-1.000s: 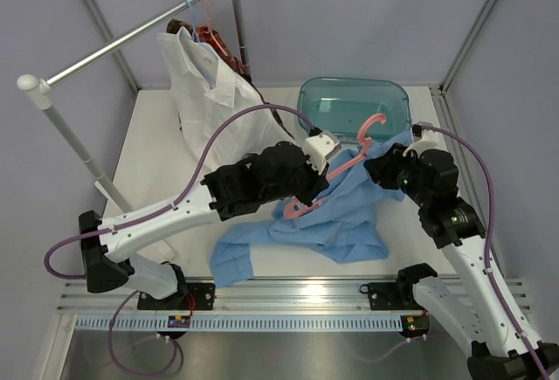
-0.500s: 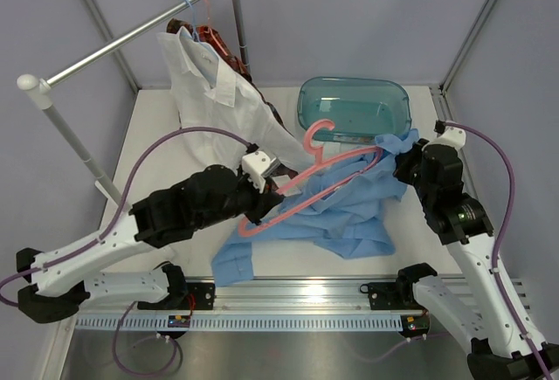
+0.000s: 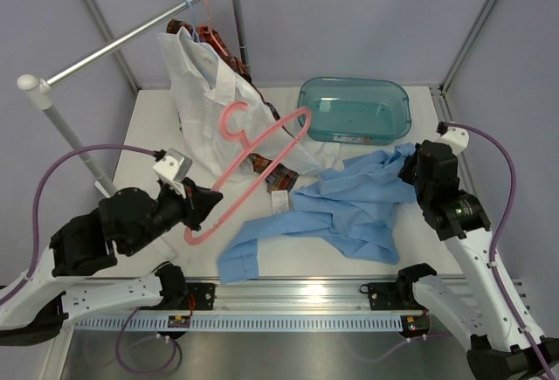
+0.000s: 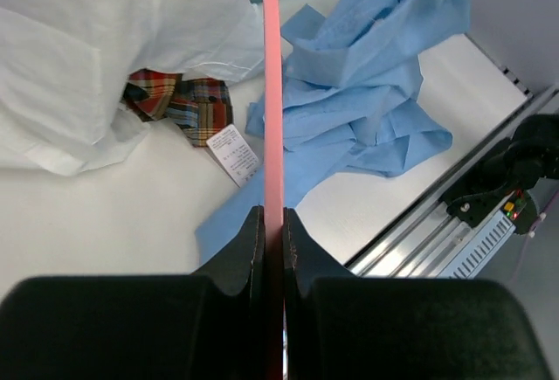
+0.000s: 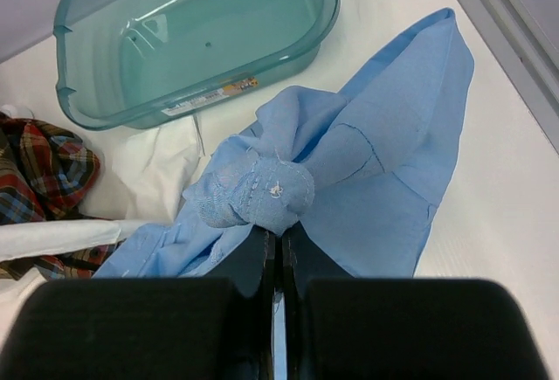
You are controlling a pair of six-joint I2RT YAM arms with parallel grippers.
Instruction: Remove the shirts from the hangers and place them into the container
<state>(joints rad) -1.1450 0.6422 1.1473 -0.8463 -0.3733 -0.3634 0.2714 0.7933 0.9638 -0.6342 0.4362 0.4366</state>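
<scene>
My left gripper [image 3: 206,206] is shut on the lower end of a bare pink hanger [image 3: 255,158], held up over the left of the table. The hanger [image 4: 272,83] runs straight out from between the closed fingers. The light blue shirt [image 3: 348,209] lies crumpled on the table, off the hanger. My right gripper [image 3: 410,167] is shut on a bunched fold of it [image 5: 262,190]. The teal container [image 3: 353,109] stands behind it with nothing in it. A white shirt [image 3: 206,100] hangs from the rail, with the plaid shirt [image 3: 215,41] behind it.
The silver rail [image 3: 131,38] crosses the back left, with a blue and a pink hanger hook [image 3: 197,3] on it. A plaid sleeve with a white tag [image 4: 233,154] trails on the table. The metal front rail [image 3: 297,297] runs along the near edge.
My left arm has swung left, drawing the pink hanger out of the light blue shirt. My right gripper has shut on the shirt, which lies crumpled on the table.
</scene>
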